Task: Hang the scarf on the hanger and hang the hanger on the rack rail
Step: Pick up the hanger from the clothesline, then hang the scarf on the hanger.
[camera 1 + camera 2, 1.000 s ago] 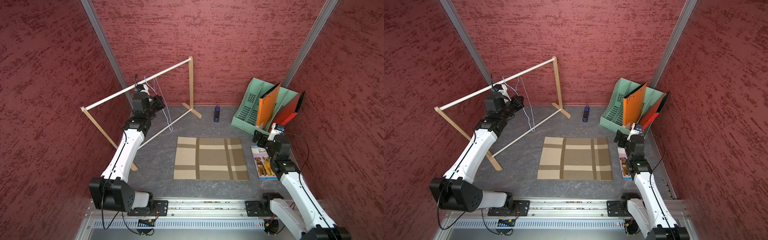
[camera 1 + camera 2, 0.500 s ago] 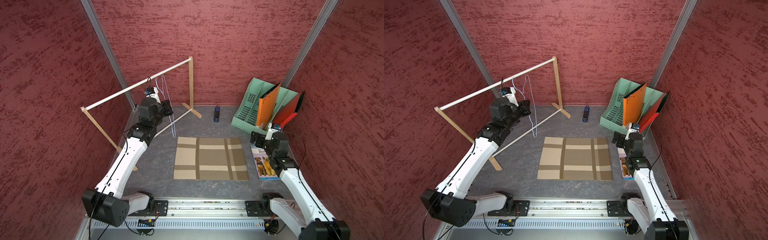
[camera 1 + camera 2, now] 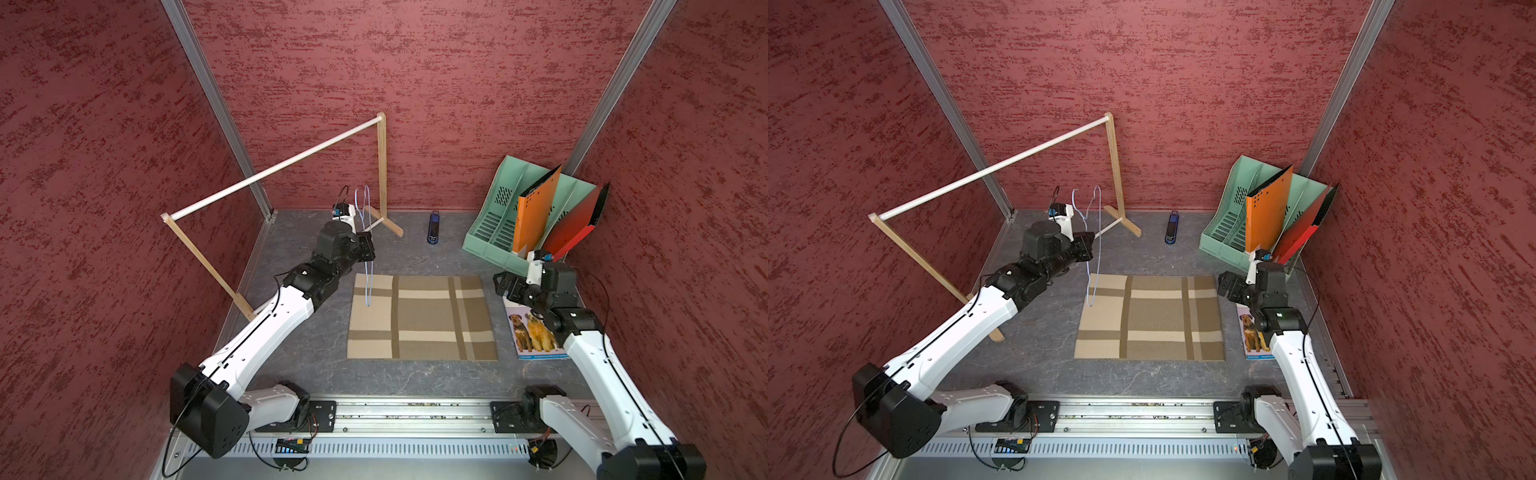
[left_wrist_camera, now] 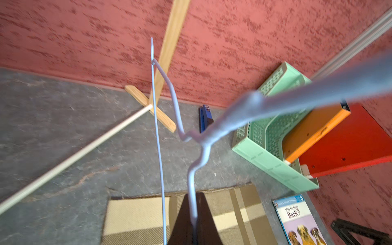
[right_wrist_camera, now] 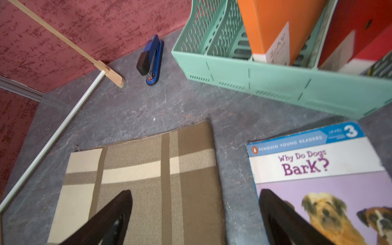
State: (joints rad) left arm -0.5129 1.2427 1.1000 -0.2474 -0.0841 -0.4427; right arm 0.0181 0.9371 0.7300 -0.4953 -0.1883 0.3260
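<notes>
Scarf [image 3: 422, 318]: flat on worktop [image 3: 415, 378], just left of released right end effector [image 3: 505, 286]; left end effector [image 3: 368, 246] grasps hanger [image 3: 368, 286] over its far-left corner.

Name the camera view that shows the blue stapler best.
The right wrist view: the blue stapler lies close, sharp and unobstructed. Both top views show the stapler small and distant. The left wrist view has it partly hidden behind the light-blue wire hanger.

Both arms [image 3: 266, 332] have white links [image 3: 598, 365], black joints [image 3: 328, 249] and thin black cables.
</notes>
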